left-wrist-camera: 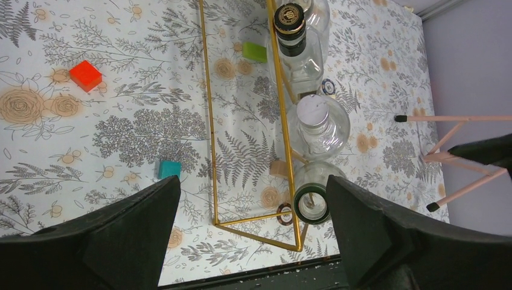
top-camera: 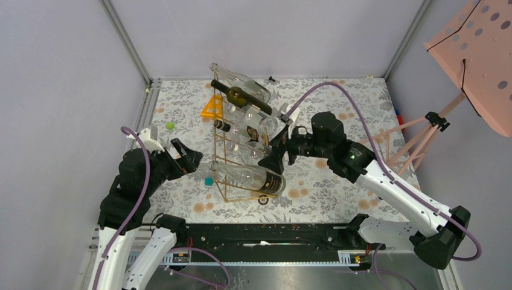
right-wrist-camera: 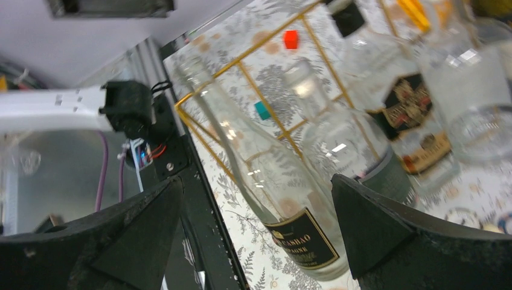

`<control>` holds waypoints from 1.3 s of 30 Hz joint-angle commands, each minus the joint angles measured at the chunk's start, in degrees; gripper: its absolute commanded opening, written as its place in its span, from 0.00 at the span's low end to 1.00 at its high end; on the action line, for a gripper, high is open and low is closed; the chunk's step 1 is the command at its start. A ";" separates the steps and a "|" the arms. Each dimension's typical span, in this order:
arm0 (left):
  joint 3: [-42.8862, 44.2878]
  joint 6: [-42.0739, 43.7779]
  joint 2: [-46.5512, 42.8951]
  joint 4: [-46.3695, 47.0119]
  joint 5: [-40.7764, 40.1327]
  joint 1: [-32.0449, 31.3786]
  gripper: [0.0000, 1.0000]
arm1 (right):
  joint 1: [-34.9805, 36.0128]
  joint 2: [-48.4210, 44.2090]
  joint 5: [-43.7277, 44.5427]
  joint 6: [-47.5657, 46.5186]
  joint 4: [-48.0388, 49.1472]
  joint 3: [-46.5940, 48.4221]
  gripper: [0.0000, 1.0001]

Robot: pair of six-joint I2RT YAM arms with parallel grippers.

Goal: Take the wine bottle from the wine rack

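The gold wire wine rack [top-camera: 228,158] stands mid-table and holds several bottles lying slanted. The lowest is a clear bottle with a black label [top-camera: 255,177]. My right gripper [top-camera: 276,154] is open just right of the rack, above that bottle's base. In the right wrist view the labelled bottle [right-wrist-camera: 284,199] lies between and beyond my open gripper [right-wrist-camera: 256,232], untouched. My left gripper [top-camera: 188,156] is open left of the rack. In the left wrist view it [left-wrist-camera: 253,226] faces the rack [left-wrist-camera: 209,121] and the lowest bottle's open mouth [left-wrist-camera: 311,203].
An orange triangle [top-camera: 212,107] lies at the left side of the rack. A green piece [top-camera: 170,125] and a teal block [top-camera: 208,180] lie left of it, and a red block [left-wrist-camera: 85,75] shows in the left wrist view. A pink tripod [top-camera: 422,130] with a perforated board [top-camera: 483,54] stands at right.
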 commanded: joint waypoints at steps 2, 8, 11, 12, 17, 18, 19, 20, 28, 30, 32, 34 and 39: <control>0.03 -0.86 1.59 4.47 2.23 0.18 0.99 | 5.43 3.97 -6.12 -16.39 0.72 2.93 0.96; 0.32 -0.15 2.45 5.56 2.42 0.18 0.99 | 8.35 7.61 -10.90 -24.34 1.32 3.67 0.80; 0.87 0.44 2.34 5.54 1.71 0.18 0.99 | 9.60 11.31 -12.40 -25.10 0.81 6.24 0.77; 0.93 0.61 2.13 5.52 1.47 0.18 0.99 | 9.89 12.51 -12.98 -25.20 0.46 7.31 0.77; 0.33 1.10 0.96 5.56 -0.57 0.18 0.99 | 11.50 18.72 -14.82 -26.43 -0.89 12.37 0.73; 0.06 1.11 0.74 5.56 -0.95 0.18 0.99 | 11.64 19.94 -14.85 -26.21 -1.01 13.31 0.73; -0.20 1.17 0.54 5.55 -1.20 0.23 0.99 | 11.75 20.75 -15.03 -26.14 -1.19 14.28 0.73; -0.47 1.19 0.38 5.52 -1.54 0.19 0.99 | 11.84 21.67 -15.35 -26.18 -1.50 15.12 0.73; -2.61 3.38 -1.97 4.00 -5.08 0.18 0.99 | 11.94 27.49 -13.80 -29.89 -5.45 20.97 0.73; -3.02 4.15 -2.41 3.80 -5.77 0.20 0.99 | 11.94 28.83 -12.84 -31.34 -6.66 22.22 0.73; -3.38 4.94 -2.72 3.52 -6.30 0.21 0.99 | 11.94 29.72 -11.64 -32.50 -7.23 22.72 0.73; -3.81 5.56 -3.04 3.38 -6.91 0.18 0.99 | 11.94 30.63 -11.12 -33.27 -7.69 23.20 0.72; -4.65 6.10 -4.03 3.39 -7.57 0.18 0.99 | 11.94 32.72 -11.04 -32.77 -7.57 23.95 0.70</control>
